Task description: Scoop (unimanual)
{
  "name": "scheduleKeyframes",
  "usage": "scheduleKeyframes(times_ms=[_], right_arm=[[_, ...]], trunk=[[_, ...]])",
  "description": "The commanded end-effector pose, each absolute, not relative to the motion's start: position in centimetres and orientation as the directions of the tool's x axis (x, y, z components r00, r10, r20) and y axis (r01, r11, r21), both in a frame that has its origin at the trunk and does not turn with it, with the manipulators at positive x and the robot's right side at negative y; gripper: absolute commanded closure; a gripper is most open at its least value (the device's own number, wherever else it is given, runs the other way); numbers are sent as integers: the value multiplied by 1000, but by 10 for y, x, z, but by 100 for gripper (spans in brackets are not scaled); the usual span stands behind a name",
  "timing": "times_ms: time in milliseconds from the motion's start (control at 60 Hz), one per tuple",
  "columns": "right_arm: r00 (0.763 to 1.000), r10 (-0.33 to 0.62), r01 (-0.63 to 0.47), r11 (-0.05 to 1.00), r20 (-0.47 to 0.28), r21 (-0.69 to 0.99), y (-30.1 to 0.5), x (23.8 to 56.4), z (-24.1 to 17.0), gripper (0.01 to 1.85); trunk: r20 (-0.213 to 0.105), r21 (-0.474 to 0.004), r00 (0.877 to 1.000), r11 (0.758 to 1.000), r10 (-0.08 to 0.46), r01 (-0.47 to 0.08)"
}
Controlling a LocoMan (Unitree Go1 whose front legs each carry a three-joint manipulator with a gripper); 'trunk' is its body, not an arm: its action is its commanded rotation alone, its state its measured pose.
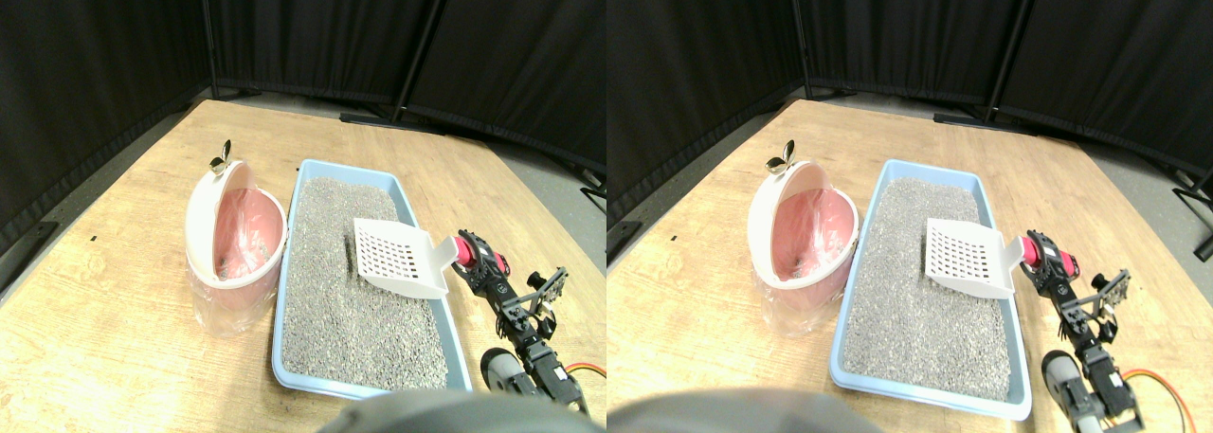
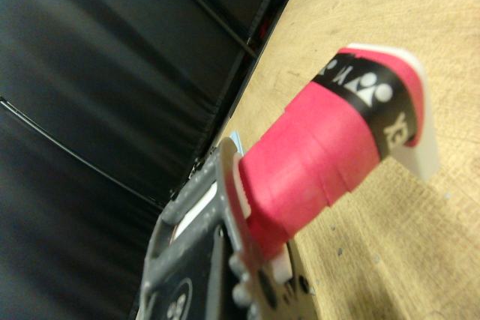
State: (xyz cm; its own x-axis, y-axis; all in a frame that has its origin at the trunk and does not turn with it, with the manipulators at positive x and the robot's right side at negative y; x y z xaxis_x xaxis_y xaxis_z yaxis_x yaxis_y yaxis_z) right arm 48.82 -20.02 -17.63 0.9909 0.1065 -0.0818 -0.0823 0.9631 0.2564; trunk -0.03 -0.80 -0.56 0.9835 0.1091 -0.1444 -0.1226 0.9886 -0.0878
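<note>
A white slotted scoop (image 1: 398,258) hangs tilted over the right side of the grey litter (image 1: 346,300), casting a shadow on it. Its blade looks empty. My right gripper (image 1: 471,258) is shut on the scoop's pink wrapped handle (image 1: 463,251), just past the right rim of the blue litter tray (image 1: 281,310). In the wrist view the pink handle (image 2: 315,155) with its black band runs out from the dark jaw frame, ending at a white piece of the scoop (image 2: 421,144).
A pink and white bin (image 1: 237,234) lined with clear plastic stands open just left of the tray, a small clip (image 1: 223,156) on its raised lid. The wooden table (image 1: 104,300) is edged by black curtains. An orange cable (image 1: 589,368) trails by my arm.
</note>
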Motion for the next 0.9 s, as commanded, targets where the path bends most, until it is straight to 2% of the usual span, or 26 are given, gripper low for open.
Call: scheduleKeyframes(times_ms=[17,67,217,383,450,483,517,533,550,583,633,700,750,800,900], right_arm=[[992,118,-102,960,-48,262,-201,490,-178,181],[992,88,-62,964,-90,259,-200,488,-182,181],[990,87,-53,958,-112,282,-199,490,-198,181],[984,34,20,955,-176,295,-202,490,-218,181],[964,-11,86,958,-267,273,-206,488,-222,181],[956,-18,98,960,-294,261,-208,488,-224,175],[927,-31,118,970,-375,213,-210,487,-225,136],[927,-31,118,970,-375,213,-210,487,-225,136],[911,-44,132,973,-410,190,-211,486,-225,120],[895,-60,156,970,-442,185,-212,485,-223,99],[884,-32,140,970,-467,199,-213,483,-221,74],[879,-13,136,965,-477,224,-213,480,-216,61],[879,-2,128,964,-477,232,-213,479,-213,58],[893,29,94,964,-449,250,-211,474,-204,56],[904,57,66,961,-424,269,-210,465,-187,53]], trunk=[[-143,-115,984,986,108,-125],[-144,-114,984,986,108,-125],[-147,-114,983,985,111,-128],[-142,-110,984,986,108,-124],[-140,-107,985,987,104,-119],[-140,-106,985,987,103,-118],[-141,-105,985,988,101,-116],[-141,-105,985,988,101,-116],[-141,-104,985,988,100,-115],[-141,-103,985,988,100,-115],[-141,-101,985,988,99,-114],[-142,-99,985,989,97,-112],[-140,-97,986,989,96,-110],[-141,-96,986,989,94,-109],[-139,-92,986,990,92,-105]])
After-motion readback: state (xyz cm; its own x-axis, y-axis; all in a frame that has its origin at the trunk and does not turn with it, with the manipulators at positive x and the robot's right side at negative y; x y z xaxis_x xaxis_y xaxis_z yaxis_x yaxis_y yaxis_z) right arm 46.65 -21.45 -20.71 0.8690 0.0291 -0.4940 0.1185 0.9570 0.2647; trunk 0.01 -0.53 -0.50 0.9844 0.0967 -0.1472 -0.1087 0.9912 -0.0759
